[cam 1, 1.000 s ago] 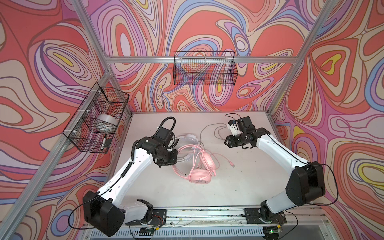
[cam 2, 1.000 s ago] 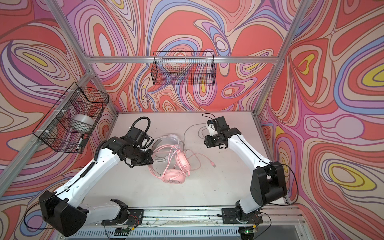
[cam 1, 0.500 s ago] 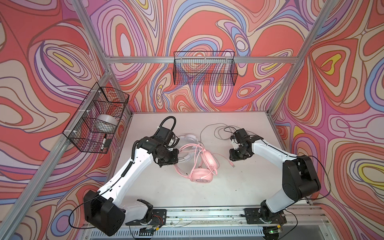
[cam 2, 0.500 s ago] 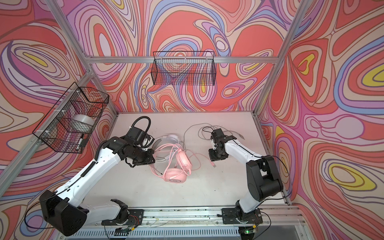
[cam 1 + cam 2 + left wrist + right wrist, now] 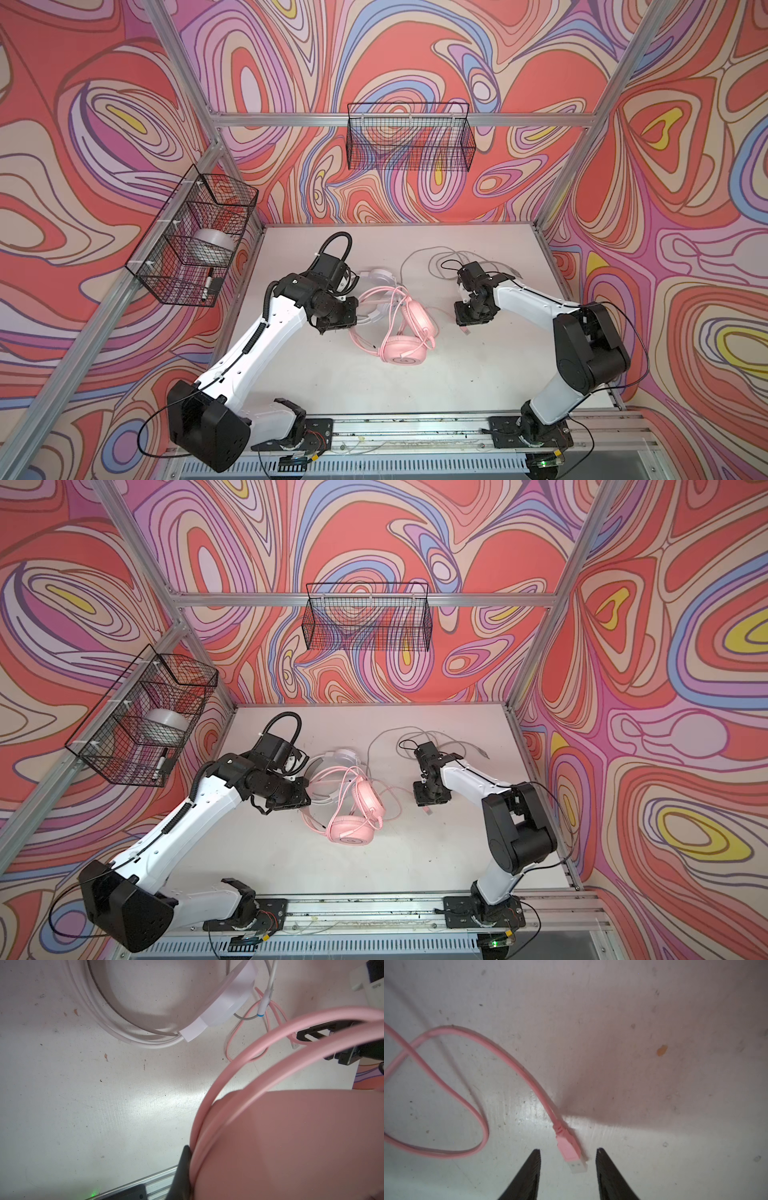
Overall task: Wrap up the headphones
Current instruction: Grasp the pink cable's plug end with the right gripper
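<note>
My right gripper (image 5: pixel 568 1150) is partly open. Its black tapered fingers (image 5: pixel 533 1169) flank the pink plug (image 5: pixel 566 1148) without touching it. The plug's pale metal end points back at me, and the smooth pink cable (image 5: pixel 446 1030) loops away over the scuffed white table (image 5: pixel 654 1105). My left gripper (image 5: pixel 337 322) is clamped on the thin double band of the pink headset (image 5: pixel 405 351), mid-table beside the white headset (image 5: pixel 380 276).

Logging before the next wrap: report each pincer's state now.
Left pincer: closed on the pink headset.
Right pincer: open, straddling the pink plug.
</note>
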Tool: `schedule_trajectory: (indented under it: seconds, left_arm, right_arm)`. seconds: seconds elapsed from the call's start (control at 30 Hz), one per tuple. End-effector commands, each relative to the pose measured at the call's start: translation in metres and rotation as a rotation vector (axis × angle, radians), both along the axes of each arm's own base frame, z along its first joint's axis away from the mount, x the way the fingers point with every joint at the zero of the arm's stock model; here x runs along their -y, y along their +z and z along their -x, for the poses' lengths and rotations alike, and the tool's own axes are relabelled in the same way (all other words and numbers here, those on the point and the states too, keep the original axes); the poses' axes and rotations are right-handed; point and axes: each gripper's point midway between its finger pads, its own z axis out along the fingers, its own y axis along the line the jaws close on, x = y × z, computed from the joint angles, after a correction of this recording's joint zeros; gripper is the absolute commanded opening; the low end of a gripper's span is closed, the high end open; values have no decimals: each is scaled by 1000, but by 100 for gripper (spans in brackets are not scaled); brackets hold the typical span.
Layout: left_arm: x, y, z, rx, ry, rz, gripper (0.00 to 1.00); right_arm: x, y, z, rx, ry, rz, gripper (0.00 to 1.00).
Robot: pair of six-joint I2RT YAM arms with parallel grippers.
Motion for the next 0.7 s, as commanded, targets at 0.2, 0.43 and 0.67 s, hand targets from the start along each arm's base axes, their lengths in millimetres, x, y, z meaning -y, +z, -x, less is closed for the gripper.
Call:
schedule_trajectory:
  seconds: [0.2, 0.43, 0.67]
  left_arm:
    - [5, 7, 1, 6, 13, 50, 0]
    - [6, 6, 1, 3, 15, 57, 0]
    - [6, 6, 0, 3, 16, 54, 0]
  right_arm:
    - [6, -14, -3, 16, -68, 53, 43]
    - [0, -23, 3, -6, -65, 32, 43]
    - [-1, -38, 11, -63, -59, 33, 33]
